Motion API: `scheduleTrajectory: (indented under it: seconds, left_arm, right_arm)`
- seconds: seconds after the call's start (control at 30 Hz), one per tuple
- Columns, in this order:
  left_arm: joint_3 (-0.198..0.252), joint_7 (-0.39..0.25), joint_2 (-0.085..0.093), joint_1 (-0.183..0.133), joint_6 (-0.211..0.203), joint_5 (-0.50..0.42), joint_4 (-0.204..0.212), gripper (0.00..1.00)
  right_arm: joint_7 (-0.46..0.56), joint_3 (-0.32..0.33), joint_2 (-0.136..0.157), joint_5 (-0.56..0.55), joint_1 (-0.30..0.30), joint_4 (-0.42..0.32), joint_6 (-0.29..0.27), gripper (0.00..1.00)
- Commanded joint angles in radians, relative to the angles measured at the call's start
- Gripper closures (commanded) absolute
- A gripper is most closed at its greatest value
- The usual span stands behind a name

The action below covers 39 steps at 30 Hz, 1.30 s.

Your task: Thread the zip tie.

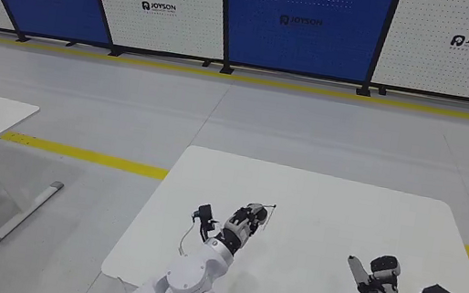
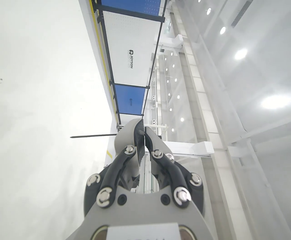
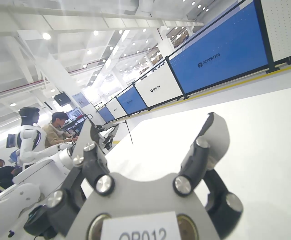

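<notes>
Left hand [image 2: 143,134] tight on zip tie [image 2: 93,136], tail out sideways; right hand [image 3: 150,127] open, well apart

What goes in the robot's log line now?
left gripper: shut on thin black plastic zip tie | right gripper: open, empty | tail: free, over white table

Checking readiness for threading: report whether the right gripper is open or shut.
Open. On the right gripper the two fingers stand wide apart, bare table showing between them, nothing held.

The zip tie [image 2: 93,136] looks like matt black plastic; the table [image 1: 346,201] is smooth and white (slight sheen); the left gripper [image 2: 144,131] has ribbed black pads [image 2: 139,139]
</notes>
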Motion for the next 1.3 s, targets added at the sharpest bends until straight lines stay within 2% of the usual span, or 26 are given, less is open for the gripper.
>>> scheduleTrajectory:
  seconds: [0.0, 0.2, 0.23, 0.33, 0.53, 0.63, 0.83, 1.27]
  left_arm:
    - [0.000, 0.001, 0.000, 0.001, -0.001, 0.001, -0.001, 1.00]
    - [0.000, 0.001, 0.000, 0.001, -0.001, 0.001, -0.001, 1.00]
    - [0.000, -0.005, -0.001, 0.001, 0.004, -0.018, -0.001, 1.00]
    - [-0.022, 0.051, -0.006, -0.003, 0.004, -0.071, -0.004, 1.00]
    - [-0.066, 0.106, -0.011, -0.010, 0.010, -0.146, 0.011, 1.00]
    - [-0.080, 0.152, -0.016, -0.014, -0.013, -0.175, 0.016, 1.00]
    - [-0.069, 0.243, -0.027, -0.030, -0.037, -0.149, 0.046, 1.00]
    - [-0.063, 0.235, -0.028, -0.032, -0.029, -0.145, 0.051, 1.00]
  right_arm:
    - [0.000, 0.000, 0.000, 0.000, 0.000, 0.000, 0.000, 0.00]
    - [0.000, 0.000, 0.000, 0.000, 0.000, 0.000, 0.000, 0.00]
    - [0.006, -0.002, -0.001, 0.023, 0.002, 0.000, 0.002, 0.00]
    - [0.006, 0.028, -0.003, 0.138, 0.001, -0.012, 0.000, 0.00]
    - [0.014, 0.169, 0.012, 0.359, -0.061, -0.044, 0.000, 0.00]
    - [0.001, 0.237, 0.017, 0.469, -0.091, -0.039, 0.000, 0.00]
    - [0.033, 0.319, 0.017, 0.653, -0.118, 0.000, 0.000, 0.00]
    - [0.033, 0.319, 0.017, 0.653, -0.118, 0.000, 0.000, 0.00]
